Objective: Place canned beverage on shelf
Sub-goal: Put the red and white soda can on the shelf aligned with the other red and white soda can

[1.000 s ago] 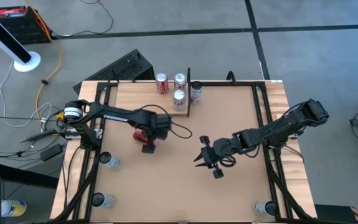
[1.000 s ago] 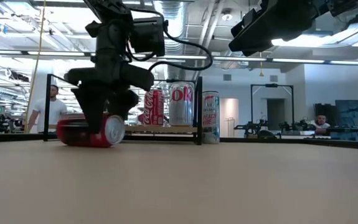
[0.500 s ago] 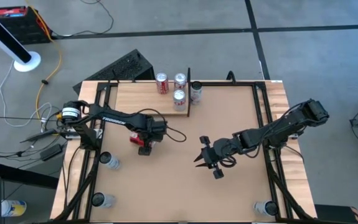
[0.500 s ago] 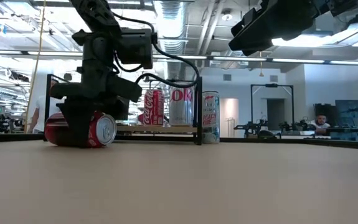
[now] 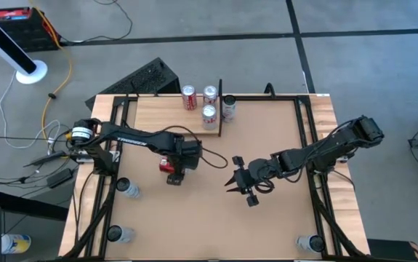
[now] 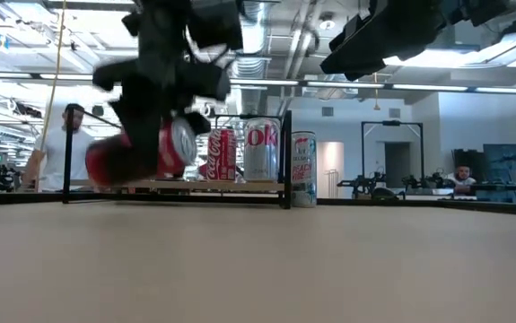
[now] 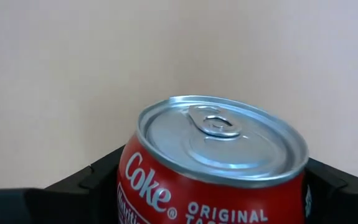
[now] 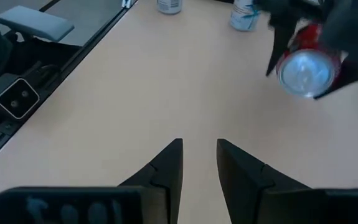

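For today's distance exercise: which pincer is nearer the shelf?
Left. The left pincer, shut on the Coke can, is just in front of the shelf, level with its middle. The right pincer waits farther out at mid-table, fingers slightly apart.

A red Coke can (image 6: pixel 141 152) with a silver top lies on its side, tilted, lifted clear of the table, clamped in the left gripper (image 5: pixel 174 169); its lid and pull tab show in the left wrist view; the shelf (image 5: pixel 171 115), a pale wood board with a thin black upright end piece, sits at the table's far edge, holding three upright cans (image 5: pixel 200 102).
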{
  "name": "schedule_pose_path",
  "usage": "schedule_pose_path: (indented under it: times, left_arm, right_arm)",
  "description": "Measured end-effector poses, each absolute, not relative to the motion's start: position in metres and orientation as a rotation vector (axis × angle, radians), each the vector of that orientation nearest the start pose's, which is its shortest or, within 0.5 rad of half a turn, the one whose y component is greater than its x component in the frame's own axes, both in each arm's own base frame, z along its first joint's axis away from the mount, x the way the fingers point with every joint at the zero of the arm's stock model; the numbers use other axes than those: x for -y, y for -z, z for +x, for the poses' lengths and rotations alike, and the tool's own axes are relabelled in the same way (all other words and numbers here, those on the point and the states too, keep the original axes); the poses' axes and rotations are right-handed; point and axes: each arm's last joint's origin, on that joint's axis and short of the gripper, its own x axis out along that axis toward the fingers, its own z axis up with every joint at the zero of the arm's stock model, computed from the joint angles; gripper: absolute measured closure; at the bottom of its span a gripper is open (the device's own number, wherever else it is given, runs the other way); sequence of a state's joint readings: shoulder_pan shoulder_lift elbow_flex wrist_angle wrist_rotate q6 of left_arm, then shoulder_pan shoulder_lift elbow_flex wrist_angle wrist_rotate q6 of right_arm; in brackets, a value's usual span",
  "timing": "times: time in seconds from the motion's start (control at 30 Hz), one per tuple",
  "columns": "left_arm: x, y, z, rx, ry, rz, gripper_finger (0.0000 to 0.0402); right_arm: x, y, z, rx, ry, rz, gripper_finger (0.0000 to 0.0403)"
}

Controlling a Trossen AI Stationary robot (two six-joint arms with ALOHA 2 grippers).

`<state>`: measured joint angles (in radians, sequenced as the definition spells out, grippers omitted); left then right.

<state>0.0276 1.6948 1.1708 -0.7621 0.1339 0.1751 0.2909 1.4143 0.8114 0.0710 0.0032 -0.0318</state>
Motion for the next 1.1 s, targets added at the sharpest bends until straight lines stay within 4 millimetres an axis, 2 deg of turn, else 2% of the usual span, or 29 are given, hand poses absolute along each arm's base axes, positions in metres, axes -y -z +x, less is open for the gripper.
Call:
schedule_pose_path:
  times: [0.2, 0.33, 0.4, 0.47, 0.6, 0.7, 0.77, 0.93, 1.1]
  left_arm:
    - [0.009, -0.264, 0.314, -1.027, 0.224, 0.054, 0.0113]
    - [0.015, -0.292, 0.295, -0.848, 0.227, 0.062, 0.0113]
    - [0.018, -0.298, 0.283, -0.731, 0.238, 0.079, 0.0113]
    - [0.023, -0.292, 0.273, -0.605, 0.254, 0.095, 0.0113]
    - [0.027, -0.267, 0.256, -0.321, 0.269, 0.120, 0.0113]
    - [0.026, -0.249, 0.246, -0.078, 0.240, 0.095, 0.0099]
    - [0.024, -0.236, 0.239, 0.021, 0.191, 0.059, 0.0092]
    - [0.019, -0.210, 0.232, 0.080, 0.046, -0.007, 0.0104]
    - [0.021, -0.200, 0.236, 0.028, 0.067, 0.016, 0.0103]
  right_arm:
    - [-0.086, -0.228, 0.287, -0.493, -0.291, -0.107, 0.0282]
    - [-0.086, -0.230, 0.288, -0.472, -0.291, -0.104, 0.0282]
    - [-0.086, -0.231, 0.288, -0.456, -0.292, -0.103, 0.0282]
    - [-0.087, -0.233, 0.289, -0.437, -0.294, -0.109, 0.0282]
    - [-0.087, -0.236, 0.290, -0.402, -0.301, -0.140, 0.0282]
    - [-0.087, -0.239, 0.292, -0.363, -0.304, -0.149, 0.0282]
    - [-0.088, -0.240, 0.293, -0.338, -0.306, -0.164, 0.0282]
    - [-0.090, -0.233, 0.302, -0.306, -0.309, -0.203, 0.0282]
    - [-0.087, -0.217, 0.312, -0.338, -0.297, -0.205, 0.0282]
